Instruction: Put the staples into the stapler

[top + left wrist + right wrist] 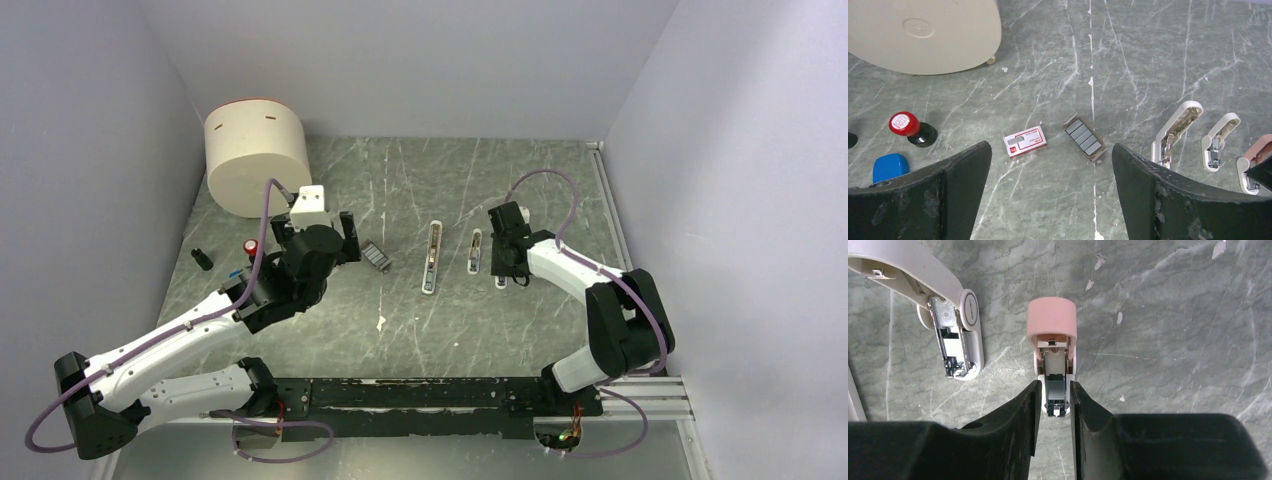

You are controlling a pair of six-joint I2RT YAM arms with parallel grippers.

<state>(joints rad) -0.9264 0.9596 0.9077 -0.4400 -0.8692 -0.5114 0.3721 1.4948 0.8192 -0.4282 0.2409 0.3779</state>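
The staples (1084, 136) are dark grey blocks in a small open tray, with their red-and-white box (1024, 141) beside them on the left. The tray also shows in the top view (377, 256). The slim white stapler (1175, 131) lies open to their right, and is in the top view (432, 257) too. My left gripper (1050, 200) is open and empty, above and just short of the staples. My right gripper (1055, 395) is opening around the metal end of the pink stubby piece (1052, 320), which rests on the table.
A short white stubby stapler (955, 340) lies open between the slim stapler and the pink piece. A cream cylinder (255, 155) stands at the back left. A red-topped stamp (904, 123), a blue piece (890, 166) and a small black piece (202, 259) lie left.
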